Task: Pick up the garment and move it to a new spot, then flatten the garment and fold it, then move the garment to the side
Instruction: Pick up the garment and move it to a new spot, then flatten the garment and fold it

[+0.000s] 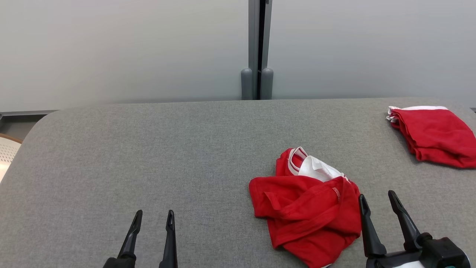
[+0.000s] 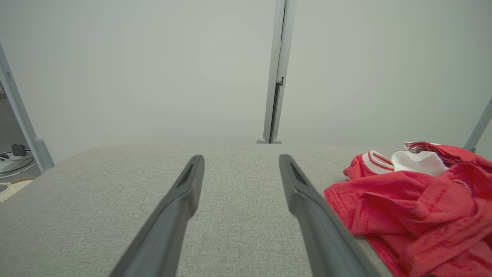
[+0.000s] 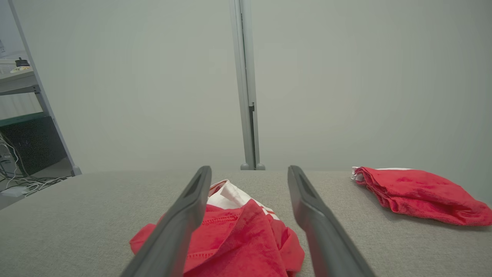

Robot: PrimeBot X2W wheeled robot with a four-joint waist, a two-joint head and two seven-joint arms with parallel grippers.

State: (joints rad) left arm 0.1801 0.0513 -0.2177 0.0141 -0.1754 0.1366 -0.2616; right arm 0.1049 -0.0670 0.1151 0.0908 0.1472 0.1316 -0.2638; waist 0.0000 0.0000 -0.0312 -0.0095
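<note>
over the grey table both jaws gape wide and empty, the right beside the garment.

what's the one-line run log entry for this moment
phase: pre-grasp | left gripper: open, empty | right gripper: open, near crumpled red shirt | folded red garment: far right

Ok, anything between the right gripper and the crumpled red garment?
Nothing visible. The open right gripper sits just beside the crumpled garment on the grey table; the folded red garment lies apart, far right.
</note>
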